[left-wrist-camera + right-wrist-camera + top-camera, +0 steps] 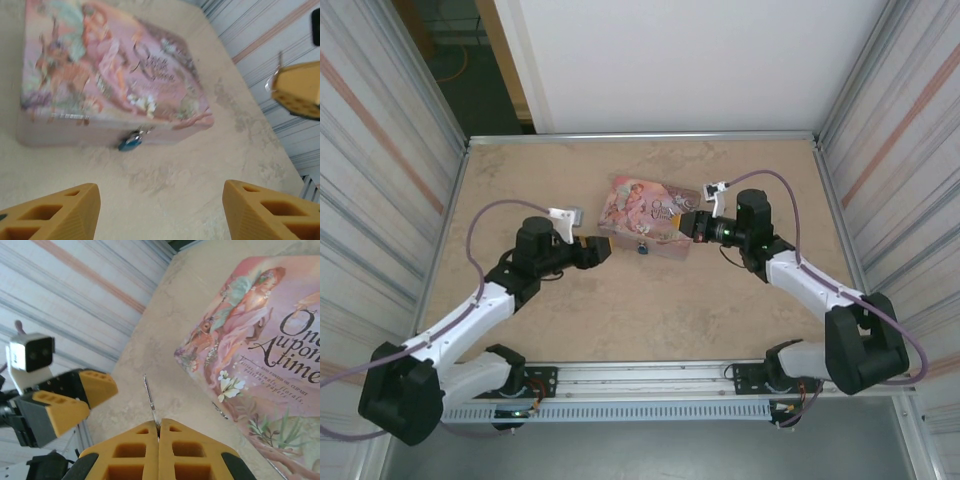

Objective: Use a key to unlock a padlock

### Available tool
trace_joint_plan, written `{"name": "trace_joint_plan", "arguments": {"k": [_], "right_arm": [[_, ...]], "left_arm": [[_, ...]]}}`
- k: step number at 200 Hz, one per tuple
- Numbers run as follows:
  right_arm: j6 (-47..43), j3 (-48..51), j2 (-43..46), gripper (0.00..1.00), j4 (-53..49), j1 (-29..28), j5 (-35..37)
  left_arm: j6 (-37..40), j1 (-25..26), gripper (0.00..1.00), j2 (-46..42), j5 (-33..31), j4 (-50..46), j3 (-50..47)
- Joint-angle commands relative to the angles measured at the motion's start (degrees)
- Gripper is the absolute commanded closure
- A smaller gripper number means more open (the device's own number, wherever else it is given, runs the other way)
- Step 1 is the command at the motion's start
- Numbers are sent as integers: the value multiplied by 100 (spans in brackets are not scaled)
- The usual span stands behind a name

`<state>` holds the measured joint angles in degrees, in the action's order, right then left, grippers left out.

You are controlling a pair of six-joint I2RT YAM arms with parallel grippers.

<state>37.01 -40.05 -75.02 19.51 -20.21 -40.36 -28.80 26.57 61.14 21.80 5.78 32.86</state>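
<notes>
The sandy table (640, 310) carries one container, a pink illustrated tin box (648, 215). Its lid is down, so its contents are hidden. The left arm (470, 310) reaches toward the box's near left corner; its jaws stand apart, facing the front wall. The right arm (810, 280) reaches to the box's right end, its jaws pressed together on the thin silvery key (150, 400). The small blue padlock (131, 141) hangs low at the middle of the box's front wall.
</notes>
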Motion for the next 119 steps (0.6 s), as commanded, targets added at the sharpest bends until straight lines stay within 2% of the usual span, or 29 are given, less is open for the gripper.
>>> {"name": "trace_joint_plan", "arguments": {"k": [1,57,119], "right_arm": [[176,-48,-317,100,224,70,-78],[385,-375,-1169,100,378,196,-100],[230,-767,-1892,100,215,282,-239]], "left_arm": [[-383,-38,34,283,95,709,-136],[-751,-38,33,1459,479,1719,-141],[-734,-38,33,2311,620,2124,150]]}}
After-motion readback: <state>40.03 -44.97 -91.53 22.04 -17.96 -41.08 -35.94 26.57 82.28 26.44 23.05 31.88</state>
